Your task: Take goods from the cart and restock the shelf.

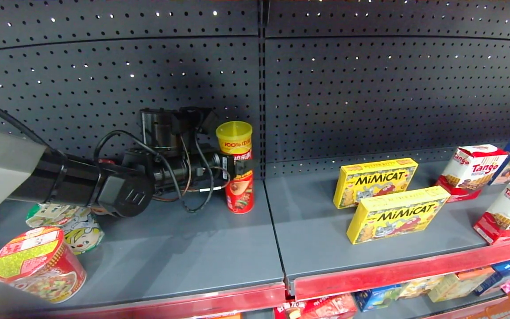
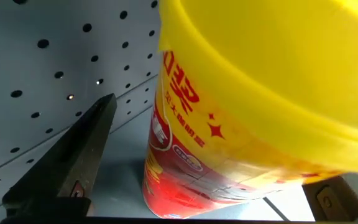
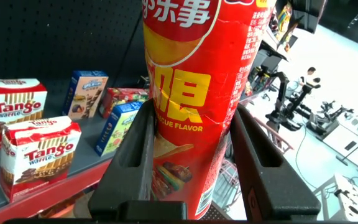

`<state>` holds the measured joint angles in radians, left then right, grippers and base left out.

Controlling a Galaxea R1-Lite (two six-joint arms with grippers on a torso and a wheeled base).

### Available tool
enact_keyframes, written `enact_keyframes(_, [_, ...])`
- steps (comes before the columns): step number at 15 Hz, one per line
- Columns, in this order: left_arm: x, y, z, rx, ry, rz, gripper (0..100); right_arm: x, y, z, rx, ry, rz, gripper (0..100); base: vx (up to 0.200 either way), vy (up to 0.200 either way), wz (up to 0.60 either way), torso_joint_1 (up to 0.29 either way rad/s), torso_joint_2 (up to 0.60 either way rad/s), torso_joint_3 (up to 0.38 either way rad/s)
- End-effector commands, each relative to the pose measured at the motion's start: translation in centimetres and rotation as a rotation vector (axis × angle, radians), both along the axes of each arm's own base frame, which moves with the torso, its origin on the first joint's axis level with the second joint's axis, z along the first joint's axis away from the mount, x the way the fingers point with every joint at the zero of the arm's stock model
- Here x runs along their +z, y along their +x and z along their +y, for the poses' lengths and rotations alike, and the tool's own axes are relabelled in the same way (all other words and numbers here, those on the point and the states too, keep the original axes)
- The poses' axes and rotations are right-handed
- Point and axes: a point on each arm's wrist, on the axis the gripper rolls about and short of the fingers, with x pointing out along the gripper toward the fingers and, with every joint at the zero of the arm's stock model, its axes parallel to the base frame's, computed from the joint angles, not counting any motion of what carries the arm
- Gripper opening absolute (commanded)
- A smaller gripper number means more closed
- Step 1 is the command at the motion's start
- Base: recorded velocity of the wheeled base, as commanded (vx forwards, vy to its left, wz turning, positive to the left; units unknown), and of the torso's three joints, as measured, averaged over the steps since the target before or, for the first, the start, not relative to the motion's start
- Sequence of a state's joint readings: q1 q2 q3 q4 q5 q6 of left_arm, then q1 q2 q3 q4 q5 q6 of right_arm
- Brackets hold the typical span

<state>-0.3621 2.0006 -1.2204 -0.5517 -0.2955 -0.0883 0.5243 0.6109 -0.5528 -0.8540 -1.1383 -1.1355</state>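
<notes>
Yellow-lidded can [image 1: 238, 177] stood upright on the grey shelf [image 1: 171, 248], flanked by the left gripper [image 1: 238, 167].

The can is set close to the pegboard [image 1: 348, 97] at the shelf's back. The left gripper's jaws are spread around it, and one finger [image 2: 73, 162] is seen clear of its side. A red tube [image 3: 191, 124] is clamped between the jaws of the right gripper [image 3: 191, 162]. Two yellow boxes [image 1: 374, 181] are laid well right of the can, and a noodle cup [image 1: 38, 266] near the front left edge.

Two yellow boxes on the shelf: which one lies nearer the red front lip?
The front yellow box, the one farther right, lies nearest the red lip. The rear yellow box sits behind it, toward the pegboard.
</notes>
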Motion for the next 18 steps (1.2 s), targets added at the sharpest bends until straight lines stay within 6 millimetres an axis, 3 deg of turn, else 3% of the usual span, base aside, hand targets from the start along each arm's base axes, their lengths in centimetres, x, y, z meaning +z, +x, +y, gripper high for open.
enact_keyframes(1, [0.0,-0.1,0.0,0.001,0.0,0.002,100,-0.2,-0.2,-0.1,0.0,0.001,-0.004,0,0.0,0.0,0.0,0.0,0.0,0.0])
enact_keyframes(18, [-0.8,1.8,-0.6,0.052,-0.047,0.035,100,-0.3,-0.7,-0.4,-0.007,-0.007,-0.002,0,0.0,0.0,0.0,0.0,0.0,0.0])
